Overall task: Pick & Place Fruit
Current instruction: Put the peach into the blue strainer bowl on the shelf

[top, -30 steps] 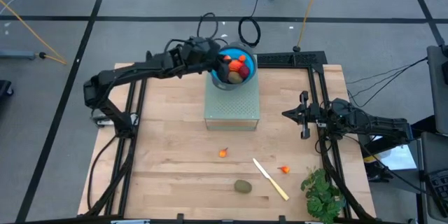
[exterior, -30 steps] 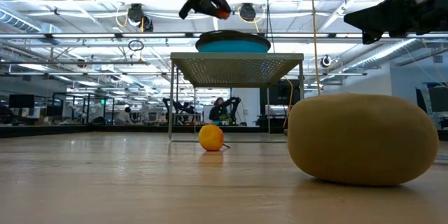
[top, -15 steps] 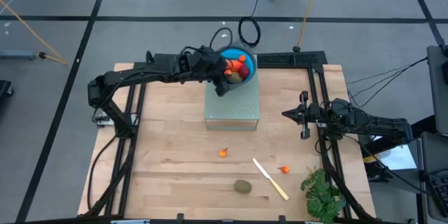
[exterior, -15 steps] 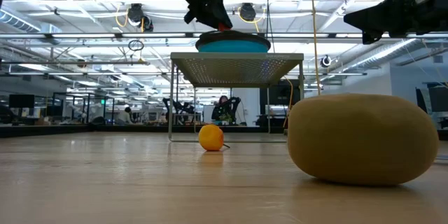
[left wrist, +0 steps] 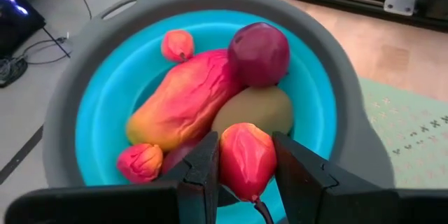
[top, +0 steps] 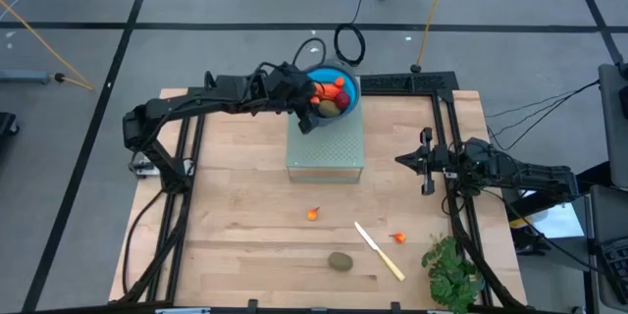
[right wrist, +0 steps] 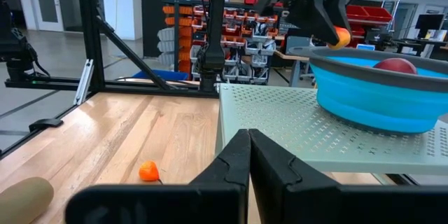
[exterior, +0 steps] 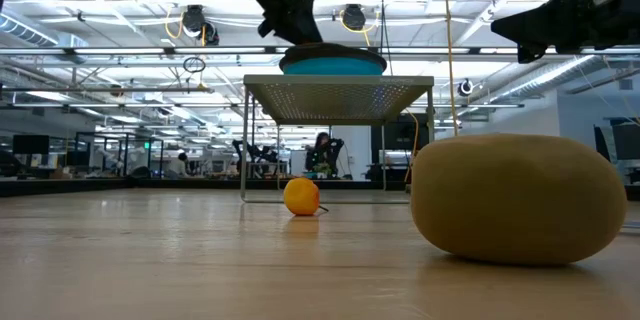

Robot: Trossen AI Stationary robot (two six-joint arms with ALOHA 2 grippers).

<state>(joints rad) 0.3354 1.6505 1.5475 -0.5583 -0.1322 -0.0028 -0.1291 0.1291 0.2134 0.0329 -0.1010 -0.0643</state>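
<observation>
The left pincer (left wrist: 246,155) grips a small red fruit (left wrist: 246,161) just above the blue bowl (left wrist: 105,91), probably clear of the fruit beneath. Release low, over the pile's centre. The right pincer (right wrist: 248,155) waits closed.

A small red-orange fruit (left wrist: 246,159) hung pinched just above the blue bowl (left wrist: 105,98); inside lay a long red-orange oval (left wrist: 183,101), a dark red ball (left wrist: 259,52), a kiwi (left wrist: 255,110); on the table, another kiwi (top: 340,261) and two orange bits (top: 312,214), well apart.
</observation>
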